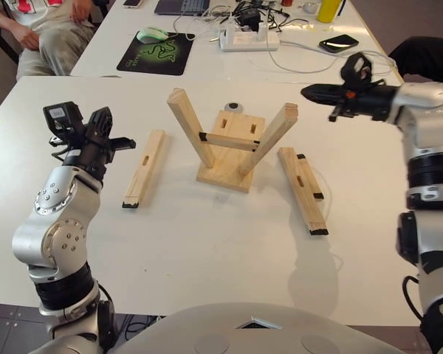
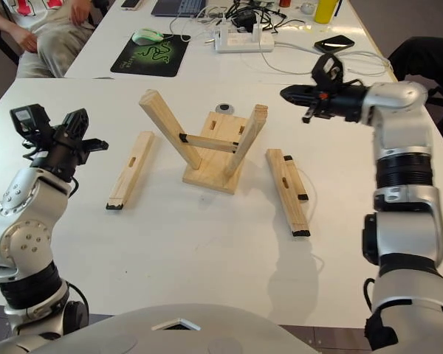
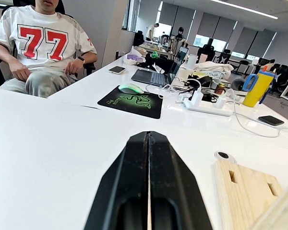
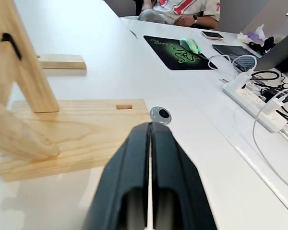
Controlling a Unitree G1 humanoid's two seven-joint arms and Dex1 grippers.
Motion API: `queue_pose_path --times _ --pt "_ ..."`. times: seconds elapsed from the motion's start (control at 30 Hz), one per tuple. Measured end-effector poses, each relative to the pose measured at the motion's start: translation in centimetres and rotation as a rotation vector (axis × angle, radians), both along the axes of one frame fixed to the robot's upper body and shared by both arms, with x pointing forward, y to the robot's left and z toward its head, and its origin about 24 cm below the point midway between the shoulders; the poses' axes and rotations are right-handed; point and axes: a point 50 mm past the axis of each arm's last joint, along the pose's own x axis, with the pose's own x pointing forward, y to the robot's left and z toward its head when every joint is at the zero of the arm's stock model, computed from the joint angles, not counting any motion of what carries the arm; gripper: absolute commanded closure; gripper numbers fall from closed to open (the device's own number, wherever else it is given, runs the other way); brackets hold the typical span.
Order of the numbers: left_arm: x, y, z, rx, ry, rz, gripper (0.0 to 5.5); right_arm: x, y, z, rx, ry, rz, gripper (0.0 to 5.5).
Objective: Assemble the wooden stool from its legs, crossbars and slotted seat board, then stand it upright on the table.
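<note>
While both of my grippers hang in the air with nothing in them, the stool is only half made, and I judge that several things can go wrong from here. My left gripper [image 3: 148,143] has its fingers pressed together, and so does my right gripper [image 4: 149,134]. If I come down on a piece like this, without opening first, I will only push it away across the smooth surface [image 1: 207,251].

The right gripper hovers near the top of one of the two standing legs [image 1: 269,140]. These legs sit in the seat board [image 1: 225,171], which lies flat in the middle of the surface. They lean outward like a V, joined by one crossbar [image 1: 229,140]. They do not look firmly seated to me, so a small sideways touch may tip them or pull the crossbar out of its joint.

The left gripper is just beside the far end of a loose leg [image 1: 144,168], which lies flat to the left of the board. A second loose piece [image 1: 303,188] lies to the right; I cannot tell if it is one part or two together. Nothing holds the seat board, so pressing a new leg into a slot with one arm alone may make the board slide or turn.
</note>
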Motion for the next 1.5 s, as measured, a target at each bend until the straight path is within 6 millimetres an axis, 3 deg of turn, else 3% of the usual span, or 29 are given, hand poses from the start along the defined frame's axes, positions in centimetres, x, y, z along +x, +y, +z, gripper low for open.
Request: queue_pose_path --times 0.07,0.23,0.43,0.53,0.93,1.2,1.5 --pt "-0.8 0.1 -0.4 0.003 0.01 0.026 5.5 -1.6 -1.0 -1.1 -0.039 0.096 -0.003 5.48" --pt "-1.9 0.0 -1.4 -0.006 0.045 0.06 5.5 -4.8 -2.7 -6.1 -0.097 0.277 -0.105 5.48" --pt "-2.7 0.2 -2.2 -0.003 0.078 0.085 5.5 -6.3 -3.6 -7.4 -0.225 0.282 -0.199 5.48" --pt "-2.9 0.1 -2.3 -0.002 0.079 0.091 5.5 -7.4 -3.5 -8.5 -0.239 0.341 -0.208 5.09" --pt "-3.1 -0.5 -2.4 -0.022 0.058 0.114 5.5 -7.9 -3.3 -9.0 -0.297 0.376 -0.227 3.29" --pt "-3.1 -0.5 -2.4 -0.02 0.055 0.118 5.5 -8.9 -3.1 -10.7 -0.339 0.427 -0.265 3.26" --pt "-3.0 -0.6 -2.3 -0.018 0.051 0.112 5.5 -9.1 -2.3 -11.0 -0.331 0.434 -0.275 3.26"
